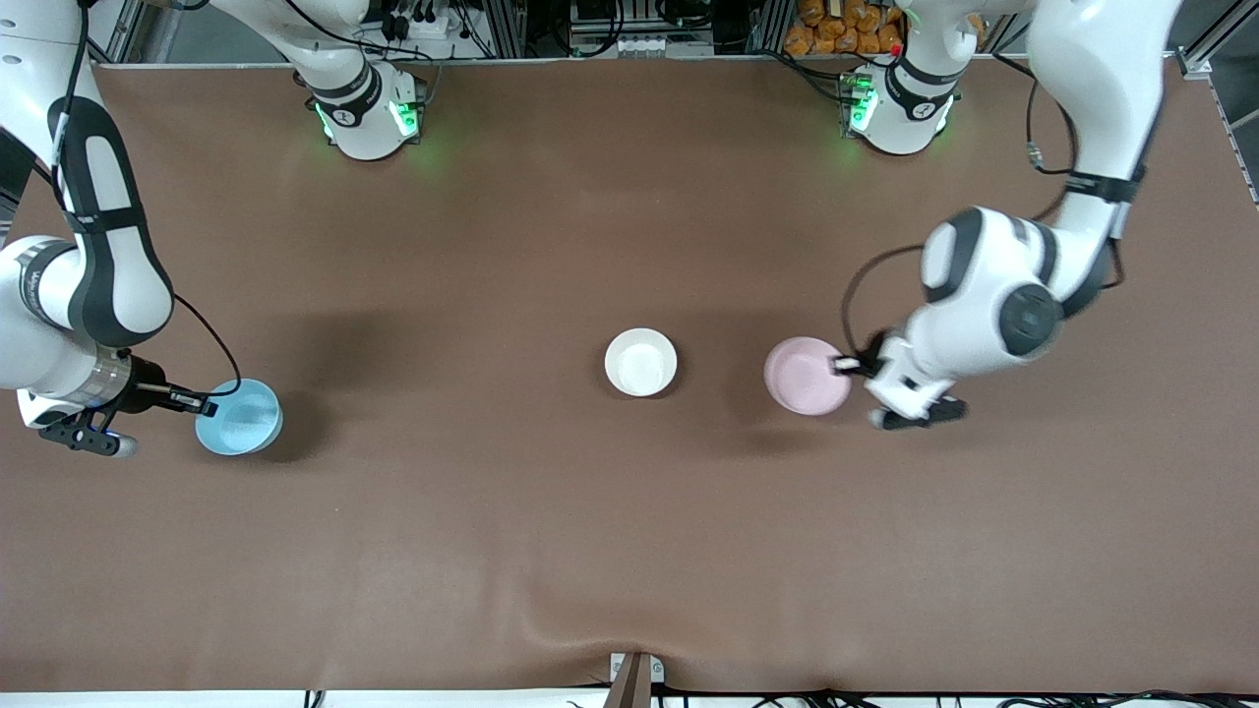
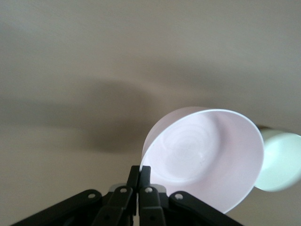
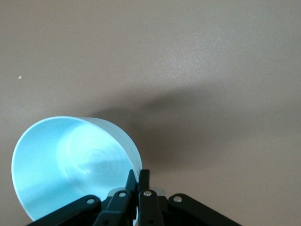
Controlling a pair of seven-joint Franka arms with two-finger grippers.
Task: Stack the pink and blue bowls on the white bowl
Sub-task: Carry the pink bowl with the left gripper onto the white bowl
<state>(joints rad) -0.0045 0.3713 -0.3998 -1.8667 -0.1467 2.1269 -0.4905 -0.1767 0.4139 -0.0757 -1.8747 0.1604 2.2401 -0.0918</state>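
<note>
The white bowl (image 1: 640, 362) stands at the middle of the table and shows again past the pink one as white bowl (image 2: 281, 160). The pink bowl (image 1: 807, 375) is beside it toward the left arm's end, and my left gripper (image 1: 848, 366) is shut on its rim; the left wrist view shows the pink bowl (image 2: 207, 155) with its rim pinched by the left gripper (image 2: 140, 169). The blue bowl (image 1: 239, 416) is at the right arm's end with my right gripper (image 1: 203, 405) shut on its rim. In the right wrist view the blue bowl (image 3: 70, 165) has its wall pinched by the right gripper (image 3: 139, 175).
The brown table cover (image 1: 492, 551) has a slight wrinkle near its front edge. A small bracket (image 1: 634, 674) sits at that edge in the middle. The two arm bases (image 1: 369, 113) stand along the table's edge farthest from the front camera.
</note>
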